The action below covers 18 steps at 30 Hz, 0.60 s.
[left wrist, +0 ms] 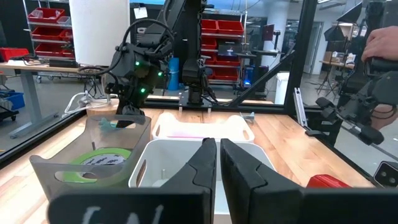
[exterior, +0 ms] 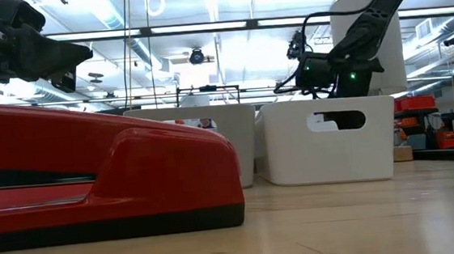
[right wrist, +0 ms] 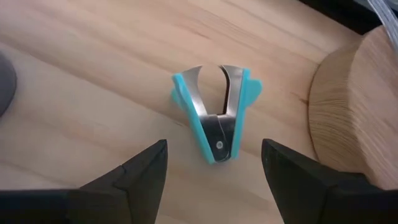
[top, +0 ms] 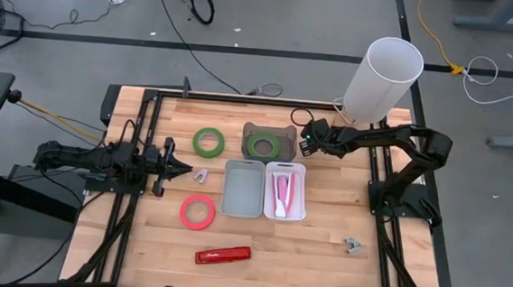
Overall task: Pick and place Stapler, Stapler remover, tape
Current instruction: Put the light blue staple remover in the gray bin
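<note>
Tabletop: pale wooden planks (top: pixel 322 248) with visible grain, sitting inside a black metal frame
Left gripper: (top: pixel 185 167) lying low at the table's left side, its two dark tapered fingers (left wrist: pixel 205 163) pressed nearly together around nothing, pointing toward the bins
Right gripper: (top: pixel 304 140) reaching in from the right, hanging at the back of the table beside the see-through bin; its dark angular fingers (right wrist: pixel 134 171) are standing spread wide apart over a stapler remover, not touching it
Teal stapler remover: (right wrist: pixel 216 112) curved shiny metal claws in teal plastic wings, lying flat on the wood between the right fingers in the right wrist view; it is hidden under the gripper in the high view
Pale stapler remover: (top: pixel 202 174) small and light-coloured, lying just ahead of the left gripper's tips
Grey stapler remover: (top: pixel 352 246) lying alone at the front right of the table
Red stapler: (top: pixel 223 254) long, glossy, smooth plastic, lying flat at the front of the table, well apart from both grippers
Red tape: (top: pixel 197 212) flat ring lying near the grey bin's left front corner
Green tape: (top: pixel 209 142) flat ring lying behind the left gripper's tips
See-through bin: grey open bin holding a second green roll
Grey bin: (top: pixel 242 188) rectangular, smooth-walled, sitting at the centre
White bin: (top: pixel 300 192) touching the grey bin's right side, holding a pink stapler (top: pixel 283 192)
White cylinder: (top: pixel 383 80) tall and matte, standing at the back right corner
</note>
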Each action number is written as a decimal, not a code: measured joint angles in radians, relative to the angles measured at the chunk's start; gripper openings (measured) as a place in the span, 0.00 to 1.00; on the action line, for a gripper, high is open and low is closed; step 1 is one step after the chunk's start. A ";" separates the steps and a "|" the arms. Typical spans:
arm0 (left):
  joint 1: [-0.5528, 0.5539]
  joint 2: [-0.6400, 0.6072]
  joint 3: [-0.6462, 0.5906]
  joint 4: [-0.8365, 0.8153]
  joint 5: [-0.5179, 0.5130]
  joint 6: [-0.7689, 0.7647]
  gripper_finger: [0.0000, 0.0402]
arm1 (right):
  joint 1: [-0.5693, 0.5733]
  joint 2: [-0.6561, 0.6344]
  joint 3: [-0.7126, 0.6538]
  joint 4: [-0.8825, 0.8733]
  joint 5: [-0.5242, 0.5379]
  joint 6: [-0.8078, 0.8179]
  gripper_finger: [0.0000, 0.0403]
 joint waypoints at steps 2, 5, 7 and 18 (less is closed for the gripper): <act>0.000 0.000 0.000 0.000 0.000 0.000 0.07 | -0.001 0.006 0.000 0.010 0.000 -0.001 0.65; 0.000 0.000 0.000 0.000 0.000 0.000 0.07 | -0.014 0.014 0.000 0.028 0.000 -0.004 0.65; 0.000 0.000 0.000 0.000 0.000 0.000 0.07 | -0.025 0.022 0.000 0.032 0.000 0.003 0.65; 0.000 0.000 0.000 0.000 0.000 0.000 0.07 | -0.071 0.029 0.000 0.040 -0.036 -0.003 0.62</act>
